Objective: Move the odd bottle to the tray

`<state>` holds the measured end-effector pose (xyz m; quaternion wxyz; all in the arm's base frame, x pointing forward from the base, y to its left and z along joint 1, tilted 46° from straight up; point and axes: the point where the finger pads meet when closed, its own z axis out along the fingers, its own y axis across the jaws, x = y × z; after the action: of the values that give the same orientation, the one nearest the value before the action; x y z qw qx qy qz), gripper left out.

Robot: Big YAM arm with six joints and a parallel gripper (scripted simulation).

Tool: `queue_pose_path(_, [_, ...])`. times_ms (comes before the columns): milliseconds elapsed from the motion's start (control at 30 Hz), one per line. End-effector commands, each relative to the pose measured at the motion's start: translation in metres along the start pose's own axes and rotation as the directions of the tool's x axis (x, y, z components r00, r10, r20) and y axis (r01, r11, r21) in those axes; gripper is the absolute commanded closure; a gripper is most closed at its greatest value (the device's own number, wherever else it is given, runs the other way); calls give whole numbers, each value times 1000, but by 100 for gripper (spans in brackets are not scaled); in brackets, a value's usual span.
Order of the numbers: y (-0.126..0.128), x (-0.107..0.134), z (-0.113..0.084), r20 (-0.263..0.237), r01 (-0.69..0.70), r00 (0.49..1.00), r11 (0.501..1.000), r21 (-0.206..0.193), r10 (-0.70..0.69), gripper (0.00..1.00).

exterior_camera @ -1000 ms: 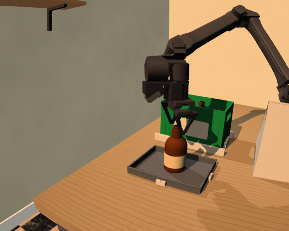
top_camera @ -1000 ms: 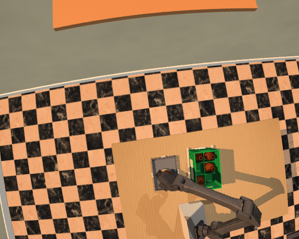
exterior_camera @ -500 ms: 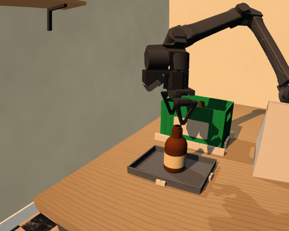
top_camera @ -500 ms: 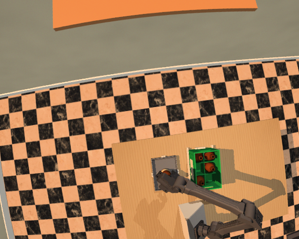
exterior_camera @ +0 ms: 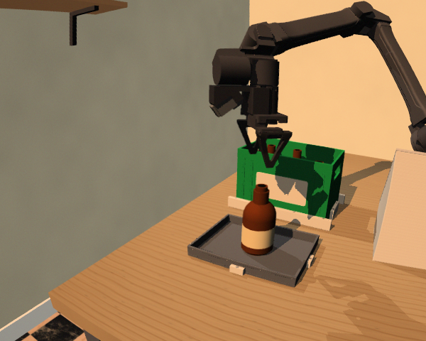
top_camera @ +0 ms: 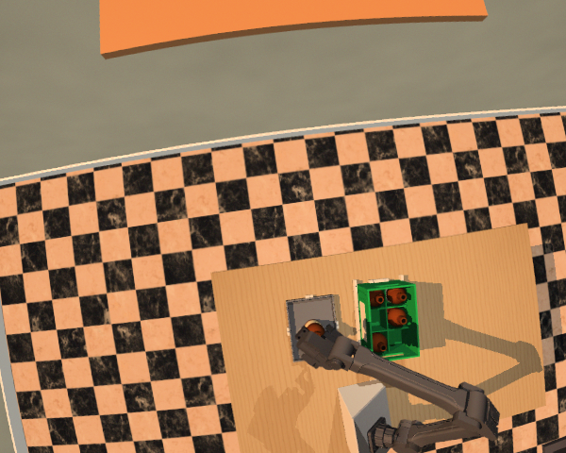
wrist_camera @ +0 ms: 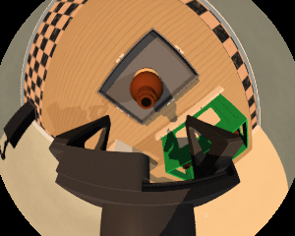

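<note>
Your fingers (exterior_camera: 260,159) stand wide apart, holding nothing, just above the brown bottle (top_camera: 315,329) (exterior_camera: 258,224) (wrist_camera: 147,88). It stands upright on the gray tray (top_camera: 312,308) (exterior_camera: 209,259) (wrist_camera: 174,61), long axis vertical, so your retreat should probably go straight up, away from its neck.

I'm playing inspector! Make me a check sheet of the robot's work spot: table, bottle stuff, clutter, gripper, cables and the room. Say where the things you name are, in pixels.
Table: wood-look top (exterior_camera: 150,278), shadows across it
Tray: grey (top_camera: 317,311) (exterior_camera: 220,238) (wrist_camera: 152,44), on the table
Tray bottle: brown, cream label (exterior_camera: 258,220) (wrist_camera: 146,88), upright on the tray
Crate: green (top_camera: 417,331) (exterior_camera: 246,172) (wrist_camera: 174,169), beside the tray; four bottles inside
Odd neck: cannot tell which bottle has it
Clutter: nothing seen
Gripper: open, above the tray bottle (exterior_camera: 260,159) (wrist_camera: 148,118), holding nothing
Cables: nothing seen
Surroundings: checkered floor (top_camera: 169,239), grey-green wall (exterior_camera: 132,110), wall shelf (exterior_camera: 40,5), pale block (exterior_camera: 407,209) near the arm's base
</note>
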<state>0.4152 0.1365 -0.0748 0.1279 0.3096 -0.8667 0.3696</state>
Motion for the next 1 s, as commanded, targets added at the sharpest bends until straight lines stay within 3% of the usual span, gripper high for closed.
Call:
queue_pose_path(0, [0,-7,-18,22,-16,1000,1000,3,16,0])
queue_pose_path(100, [-6,-13,-33,47,-30,998,1000,3,30,0])
queue_pose_path(233, [-6,-13,-38,49,-32,998,999,2,31,0])
queue_pose_path(600, [-6,-11,-31,36,-28,999,1000,-1,28,0])
queue_pose_path(633, [-6,-11,-31,36,-28,999,1000,-1,28,100])
queue_pose_path(967, [-6,-11,-31,36,-28,999,1000,-1,28,100])
